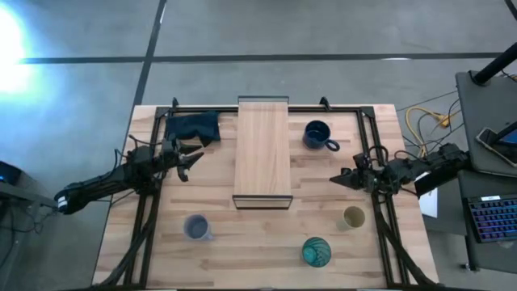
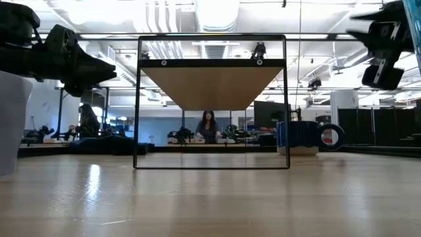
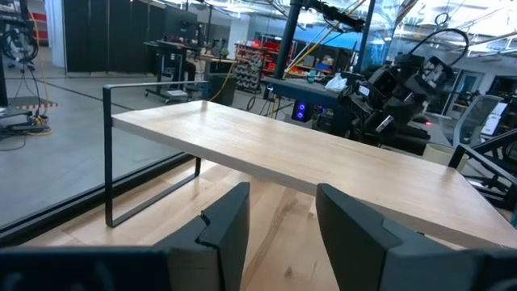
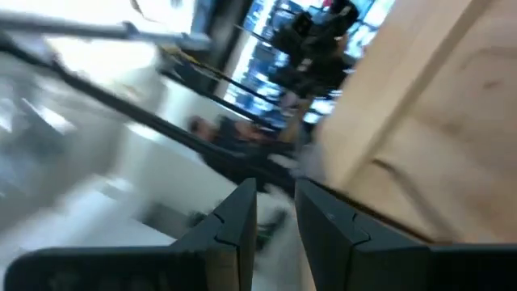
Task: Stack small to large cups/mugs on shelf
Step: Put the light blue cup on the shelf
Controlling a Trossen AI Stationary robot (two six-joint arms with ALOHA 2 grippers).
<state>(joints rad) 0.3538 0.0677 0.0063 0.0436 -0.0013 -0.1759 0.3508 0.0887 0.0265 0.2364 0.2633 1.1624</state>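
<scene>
High view: shelf [image 1: 262, 145] between pincers

four cups [image 1: 320, 135] [image 1: 196, 227] [image 1: 354, 217] [image 1: 316, 251], one shelf [image 1: 262, 149], one cloth [image 1: 194, 127], two grippers [image 1: 194, 158] [image 1: 338, 179].

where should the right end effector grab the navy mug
Judging by its pose, grip the navy mug by its rim, coming from above on the side away from the handle. It stands upright with its mouth open, and the handle points toward the right end effector, so the far wall is free.
</scene>
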